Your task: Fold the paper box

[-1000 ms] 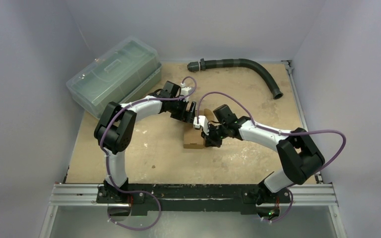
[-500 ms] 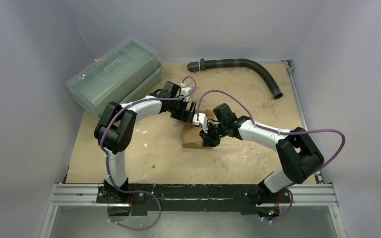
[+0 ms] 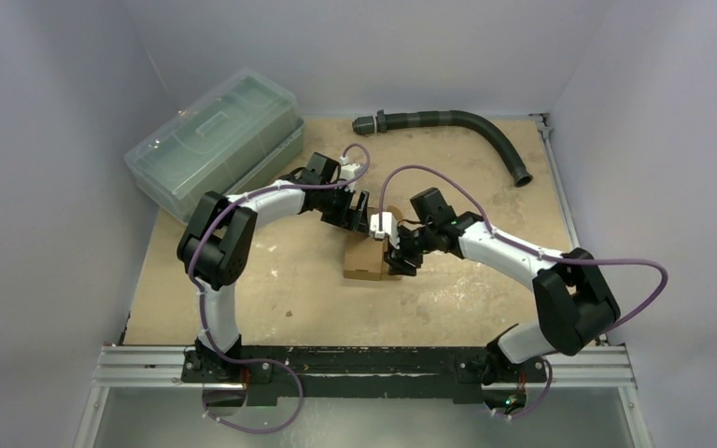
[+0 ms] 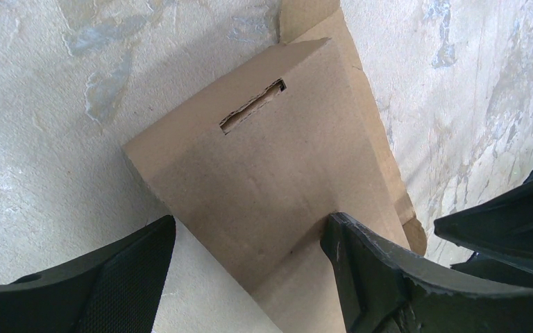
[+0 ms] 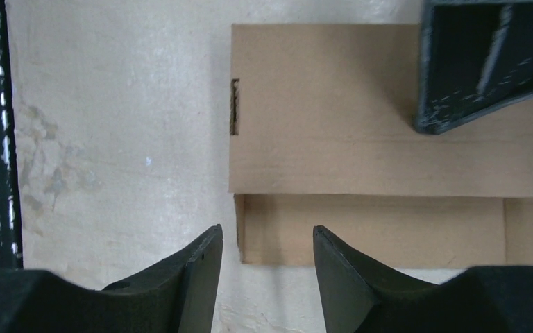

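The top external camera is fixed high above and behind the arm bases [image 3: 217,362]. It faces forward and down and takes in the whole worktop [image 3: 271,299] from a distance, with the paper box [image 3: 364,263] small at centre. The left wrist camera sits close above the box and looks obliquely down between the fingers of the left claw [image 4: 248,225]. The right wrist camera is equally close and looks almost straight down past the right claw [image 5: 266,232]. Both wrist views share the box panel with the slot [image 4: 252,106]. The dark part [image 5: 486,62] at the upper right of the right wrist view is probably a left claw finger.
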Available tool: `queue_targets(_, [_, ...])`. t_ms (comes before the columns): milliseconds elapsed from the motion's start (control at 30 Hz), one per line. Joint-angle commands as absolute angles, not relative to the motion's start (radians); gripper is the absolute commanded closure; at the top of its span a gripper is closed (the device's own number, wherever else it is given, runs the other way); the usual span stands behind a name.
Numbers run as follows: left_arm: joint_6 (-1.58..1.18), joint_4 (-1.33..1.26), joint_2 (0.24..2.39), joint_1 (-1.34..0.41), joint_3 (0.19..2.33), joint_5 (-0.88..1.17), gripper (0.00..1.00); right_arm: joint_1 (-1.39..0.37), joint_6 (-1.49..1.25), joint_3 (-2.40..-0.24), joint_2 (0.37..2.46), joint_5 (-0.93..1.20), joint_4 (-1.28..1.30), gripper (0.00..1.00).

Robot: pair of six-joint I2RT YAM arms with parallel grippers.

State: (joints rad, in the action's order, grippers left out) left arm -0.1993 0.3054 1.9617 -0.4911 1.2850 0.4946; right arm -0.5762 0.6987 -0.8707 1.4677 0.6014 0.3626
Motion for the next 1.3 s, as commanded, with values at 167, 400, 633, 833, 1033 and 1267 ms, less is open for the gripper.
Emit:
queue_targets(167, [-0.149,0.393,2.016,-0.501,1.258,0.409,0.22,-0.596,0.822,-0.911,1.541,0.573,0.463,0.5])
queue_targets(400, [-0.149,0.393,2.014,-0.5,1.258,0.408,0.22,-0.612,0.791,-0.908,1.565,0.532,0.428,0.67])
queue_targets(633, [-0.151,0.391,2.012,-0.5,1.259,0.413,0.22,-0.63,0.779,-0.915,1.564,0.535,0.42,1.0])
queue_targets(833, [-0.154,0.388,2.014,-0.501,1.256,0.422,0.22,-0.639,0.75,-0.935,1.549,0.564,0.423,1.0])
queue_targets(1033, [-0.157,0.384,2.02,-0.501,1.256,0.429,0.22,-0.643,0.684,-0.959,1.559,0.557,0.404,1.0])
queue_targets(1267, [-0.164,0.377,2.025,-0.502,1.255,0.439,0.22,-0.655,0.618,-0.978,1.58,0.558,0.377,1.0])
